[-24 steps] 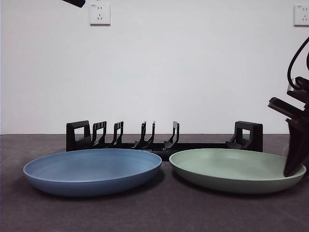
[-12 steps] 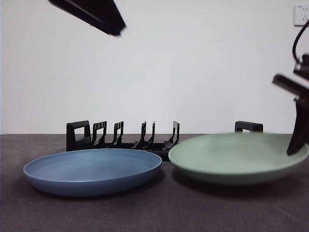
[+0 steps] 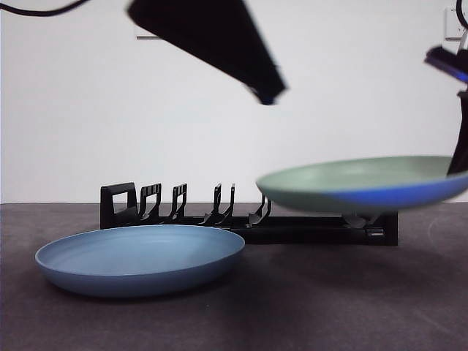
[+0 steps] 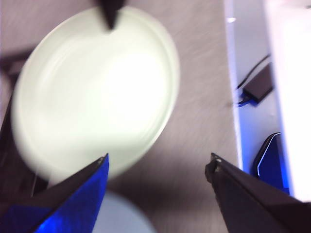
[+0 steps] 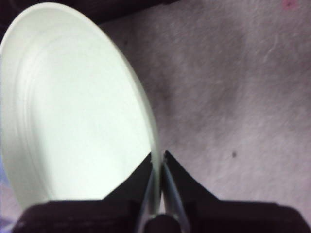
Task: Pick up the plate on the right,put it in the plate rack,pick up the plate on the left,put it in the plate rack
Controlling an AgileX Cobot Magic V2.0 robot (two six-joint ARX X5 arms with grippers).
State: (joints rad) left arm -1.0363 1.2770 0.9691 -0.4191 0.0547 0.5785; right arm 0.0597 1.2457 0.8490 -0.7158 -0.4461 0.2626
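Observation:
The green plate [image 3: 358,183] hangs tilted above the table at the right, held by its right rim. My right gripper [image 3: 458,167] is shut on that rim [image 5: 159,158], and the pale plate [image 5: 73,111] fills the left part of its wrist view. The blue plate [image 3: 139,257] lies flat at the left front. Behind both stands the long black plate rack [image 3: 183,212], its right end partly hidden by the green plate. My left gripper [image 3: 267,95] hangs high over the middle, open [image 4: 159,160] with nothing in it, looking down on the green plate [image 4: 92,97].
A white wall stands behind the rack, with a socket [image 3: 457,22] at the top right. Beyond the table's edge, a black adapter and cable [image 4: 257,85] lie on a pale surface. A dark grey mat [image 3: 292,307] covers the table.
The right gripper has lifted the green plate off the table, uncovering the rack's lower bar. The left arm has swung in from the upper left toward the middle.

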